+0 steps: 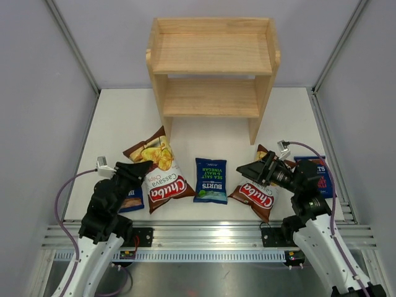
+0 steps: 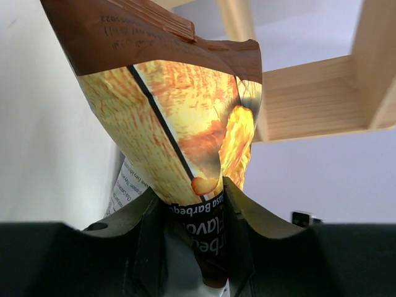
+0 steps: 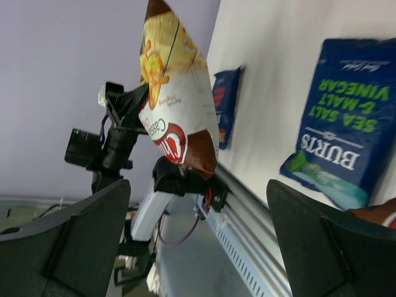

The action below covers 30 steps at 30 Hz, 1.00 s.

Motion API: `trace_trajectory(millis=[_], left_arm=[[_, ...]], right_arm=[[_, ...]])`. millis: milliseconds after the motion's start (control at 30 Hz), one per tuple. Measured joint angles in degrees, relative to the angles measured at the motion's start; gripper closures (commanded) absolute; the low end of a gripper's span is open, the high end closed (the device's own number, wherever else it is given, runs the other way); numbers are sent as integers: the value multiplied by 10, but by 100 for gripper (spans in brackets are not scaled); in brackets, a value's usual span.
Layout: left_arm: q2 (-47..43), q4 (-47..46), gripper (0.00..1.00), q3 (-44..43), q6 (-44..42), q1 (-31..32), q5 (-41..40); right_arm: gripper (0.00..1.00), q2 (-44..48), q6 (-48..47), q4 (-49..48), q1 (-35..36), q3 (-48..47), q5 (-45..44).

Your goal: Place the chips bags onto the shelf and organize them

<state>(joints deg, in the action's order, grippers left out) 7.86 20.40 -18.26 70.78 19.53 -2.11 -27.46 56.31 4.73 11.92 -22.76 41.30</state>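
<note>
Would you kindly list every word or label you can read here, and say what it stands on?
"Chuba Cassava Chips": brown bag in the left gripper.
"Chuba": second brown bag.
"BURTS SEA SALT & MALT VINEGAR": middle blue bag.
"Barbeq", cut off: same brown bag, left wrist view.
Too blurred: stamped code on that bag's top.
Unreadable, mostly hidden: left blue bag, right blue bag.

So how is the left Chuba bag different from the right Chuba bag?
The left Chuba bag is pinched in the left gripper and tipped up off the table; the right Chuba bag lies flat. The left bag shows almost whole; the right bag is partly hidden under the open right gripper. Both are brown-and-white with red logos.
</note>
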Motion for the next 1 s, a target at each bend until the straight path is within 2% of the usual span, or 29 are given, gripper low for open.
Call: trace_trajectory(millis=[133,300,367,500,600,733,1000], left_arm=[[-19,17,77,-35,18,0,2],[-27,27,78,-79,40,0,3],[-30,28,78,-97,46,0,2],[-34,36,78,-133,54,0,-3],[-38,36,78,-153,57,0,-5],[-38,42,79,-162,59,0,-8],[-38,59,78,-169,67,0,-7]], right_arm=[[0,-33,28,-64,90,6,-28],[0,-86,38,-157,245,6,-110],[1,-127,33,-208,315,6,-167],[1,-210,5,-259,436,-18,-224],[1,-275,-28,-296,501,-49,-258],[0,-318,-73,-350,555,-77,-298],[1,-370,-126,-396,572,-128,-342]])
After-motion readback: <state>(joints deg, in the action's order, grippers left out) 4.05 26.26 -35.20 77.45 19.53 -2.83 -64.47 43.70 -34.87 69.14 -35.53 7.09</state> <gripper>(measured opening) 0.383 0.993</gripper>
